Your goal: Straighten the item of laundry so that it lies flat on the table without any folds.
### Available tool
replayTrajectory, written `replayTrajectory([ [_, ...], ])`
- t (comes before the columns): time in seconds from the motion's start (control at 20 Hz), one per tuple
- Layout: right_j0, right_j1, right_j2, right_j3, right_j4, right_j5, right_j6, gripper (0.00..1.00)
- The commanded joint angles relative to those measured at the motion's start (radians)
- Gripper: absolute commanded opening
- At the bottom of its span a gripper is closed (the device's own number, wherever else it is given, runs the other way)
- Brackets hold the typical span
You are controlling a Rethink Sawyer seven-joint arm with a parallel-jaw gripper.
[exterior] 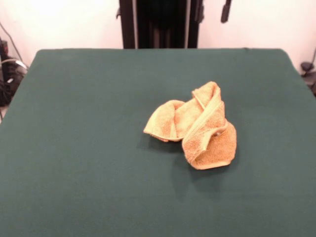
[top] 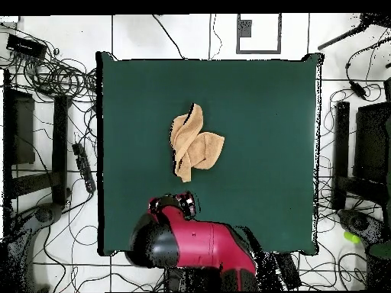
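Observation:
The orange-tan towel (exterior: 200, 129) lies crumpled a little right of the table's middle in the front view. It is folded over itself in several lobes, with a woven band running along a raised fold. In the overhead view the towel (top: 195, 145) sits left of the middle of the dark green table (top: 267, 152). The table (exterior: 84, 148) is far bigger than the towel. The red and black arm is drawn back over the table's edge by the robot. Its gripper end (top: 174, 204) is well apart from the towel and holds nothing that I can see.
The black pedestal (exterior: 160, 22) stands behind the table's far edge. Cables (top: 53, 72) and dark equipment stands (top: 355, 152) lie on the floor on both sides of the table.

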Motion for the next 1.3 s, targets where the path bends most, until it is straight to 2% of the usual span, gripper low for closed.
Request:
replayTrajectory([
  [0.05,-0.012,0.136,0.02,-0.089,-0.038,-0.038,0.122,1.0],
  [0.45,-0.024,0.244,0.019,-0.151,-0.054,-0.128,0.14,1.0],
  [0.7,0.019,0.283,-0.022,-0.287,-0.021,-0.031,0.134,1.0],
  [0.95,0.006,0.298,-0.002,-0.359,0.017,0.001,0.146,1.0],
  [1.3,-0.05,0.261,0.057,-0.287,0.03,-0.087,0.179,1.0],
])
